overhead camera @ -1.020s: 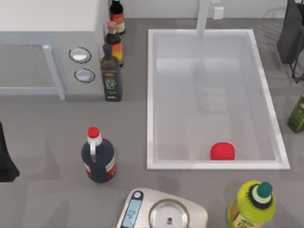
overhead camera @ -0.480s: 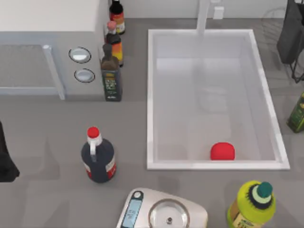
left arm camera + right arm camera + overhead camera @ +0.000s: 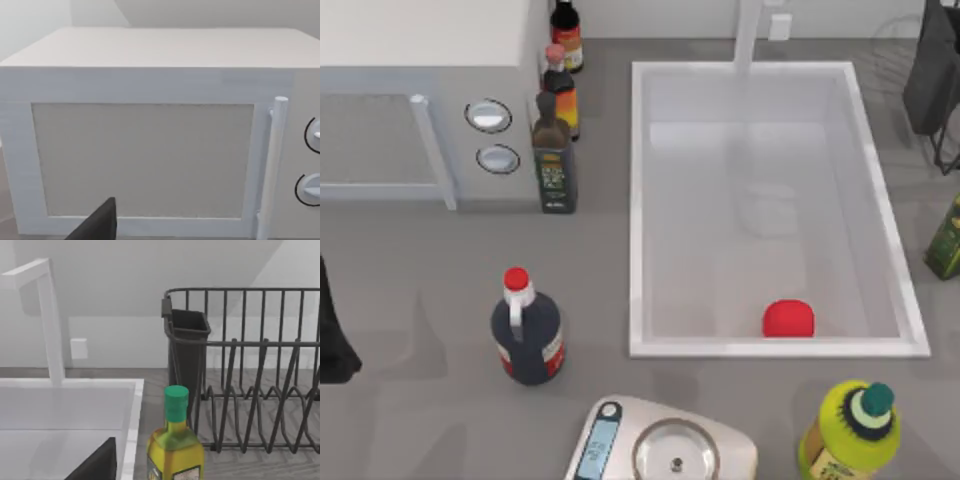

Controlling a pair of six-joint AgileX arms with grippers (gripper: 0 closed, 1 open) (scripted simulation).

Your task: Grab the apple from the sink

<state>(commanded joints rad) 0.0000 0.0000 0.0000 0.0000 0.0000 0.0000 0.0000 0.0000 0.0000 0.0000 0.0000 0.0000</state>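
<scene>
A grey countertop [image 3: 430, 270] meets a plain white wall [image 3: 150, 270] behind.

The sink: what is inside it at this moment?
Inside the sink lies only the apple, on the pale floor near the front wall, toward the right corner. The rest of the floor is bare. The front wall hides the floor strip directly below it.

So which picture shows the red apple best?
The top view: the apple lies partly hidden on the sink floor, by the near wall. The right wrist view catches a corner of the sink and its faucet, not the apple; the left wrist view faces the microwave.
</scene>
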